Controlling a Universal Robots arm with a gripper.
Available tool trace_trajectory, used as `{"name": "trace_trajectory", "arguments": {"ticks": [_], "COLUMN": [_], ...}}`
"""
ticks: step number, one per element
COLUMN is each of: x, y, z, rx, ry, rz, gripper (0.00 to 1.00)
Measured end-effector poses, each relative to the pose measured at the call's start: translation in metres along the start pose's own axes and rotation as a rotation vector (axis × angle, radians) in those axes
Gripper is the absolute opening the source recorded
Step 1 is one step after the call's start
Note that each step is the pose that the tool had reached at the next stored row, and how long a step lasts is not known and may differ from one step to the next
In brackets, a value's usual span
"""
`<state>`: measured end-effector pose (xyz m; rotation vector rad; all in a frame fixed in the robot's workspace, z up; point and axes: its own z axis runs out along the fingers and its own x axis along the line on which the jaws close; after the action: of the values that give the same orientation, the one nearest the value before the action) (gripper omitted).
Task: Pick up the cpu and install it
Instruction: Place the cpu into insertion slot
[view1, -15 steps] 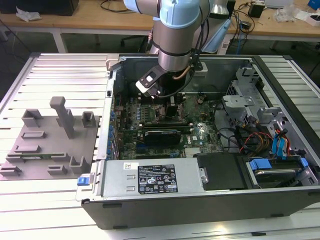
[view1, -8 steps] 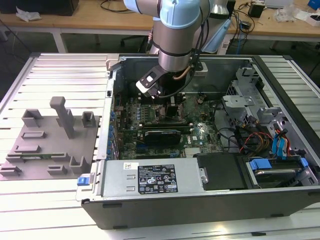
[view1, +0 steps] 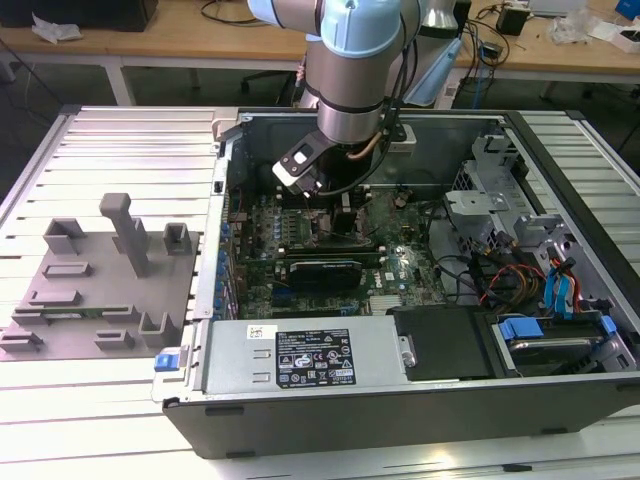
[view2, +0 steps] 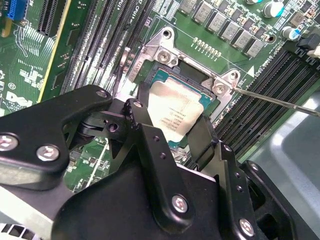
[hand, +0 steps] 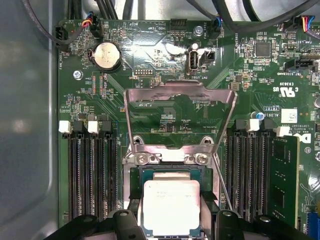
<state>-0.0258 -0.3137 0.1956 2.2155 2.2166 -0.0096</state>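
Observation:
The cpu, a flat square chip with a silvery top, sits between my gripper's two black fingers, directly over the socket on the green motherboard. In the second wrist view the cpu lies square across the socket opening, with a finger beside each of two opposite edges. The gripper is part open around the chip. The socket's metal load plate stands swung open and its wire lever is released. In the exterior view the arm's wrist reaches down into the case.
Memory slots flank the socket, with one stick seated. A coin cell lies beyond the load plate. The case holds a power supply and a cabled drive cage. A grey fixture plate lies at the exterior view's left.

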Motion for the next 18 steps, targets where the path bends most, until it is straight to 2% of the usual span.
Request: {"name": "trace_trajectory", "arguments": {"ticks": [4,5,6,9,11,13,14,18], "x": [0.0001,0.0004,0.0003,0.0001,0.0,0.0,-0.0001,0.0], "y": [0.0,0.0002,0.0002,0.0,0.0001,0.0,0.0001,0.0001], "z": [0.0002,0.0008,0.0008,-0.0003,-0.0056,-0.015,-0.0176,-0.0199], "rx": [-0.0002,-0.001,-0.001,-0.0002,-0.0003,-0.0002,-0.0003,-0.0004], "ry": [0.0002,0.0022,0.0015,0.0003,-0.0014,-0.0061,-0.0079,-0.0094], "rz": [0.0,0.0,0.0,0.0,0.0,0.0,0.0,0.0], "gripper": [0.55,0.55,0.62,0.62,0.62,0.62,0.62,0.62]}}
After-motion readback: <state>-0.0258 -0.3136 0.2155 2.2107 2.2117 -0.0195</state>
